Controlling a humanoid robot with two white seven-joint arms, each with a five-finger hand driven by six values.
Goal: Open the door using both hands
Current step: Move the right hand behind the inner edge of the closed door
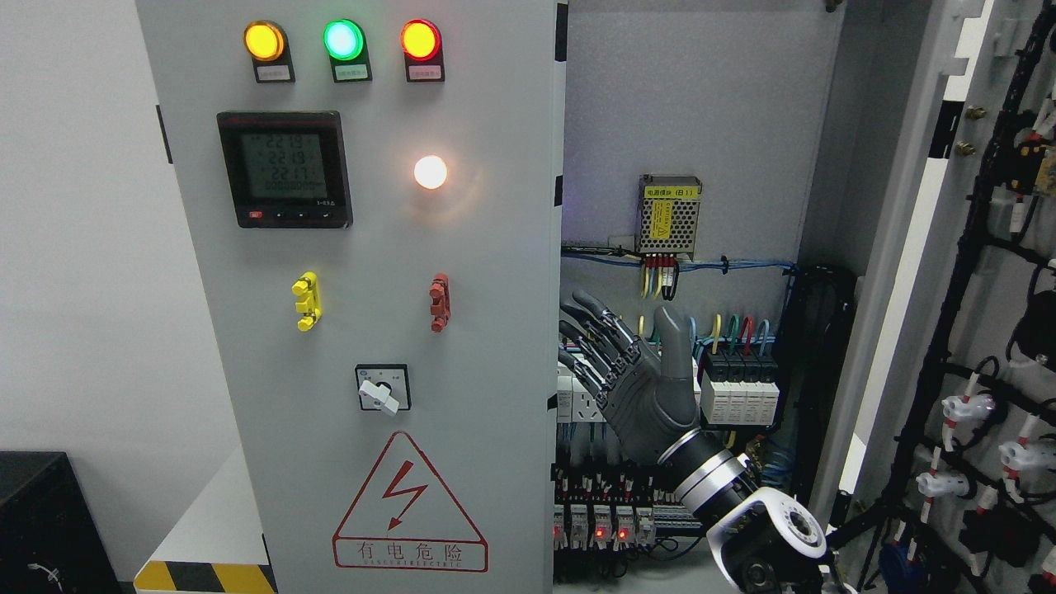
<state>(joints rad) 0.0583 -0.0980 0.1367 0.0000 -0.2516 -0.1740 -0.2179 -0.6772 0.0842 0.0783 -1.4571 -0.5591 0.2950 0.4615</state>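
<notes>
1. At the far left of the frame are a pale wall and, at lower left, a dark box (41,520) beside a yellow-and-black striped edge (206,576).

2. The left door (478,247) fills the left-centre of the frame, a tall grey panel whose long axis runs top to bottom. It carries three lamps (342,41) at the top, a meter (285,169), a lit white lamp (431,172), a yellow handle (307,301), a red handle (440,303), a rotary switch (382,388) and a warning triangle (410,507). Its free right edge runs down the middle of the frame, and the cabinet interior shows past it.

3. Just right of that edge is the right robot hand (635,371), its arm entering from the lower right. The fingers (594,330) are spread and extended, holding nothing, and they point up and left toward the door edge. Whether the fingertips touch it I cannot tell.

4. Behind the hand, in the centre-right, are a power supply (670,206), coloured wires and rows of breakers (742,388).

5. At the far right the right door (907,247) is swung wide, showing its wiring.

6. The left arm is out of view, so the right robot hand is the nearer one. The left door's edge lies directly to its left; in my judgement the next move is to hook the fingers behind that edge and pull, taking care to avoid the live wiring.
</notes>
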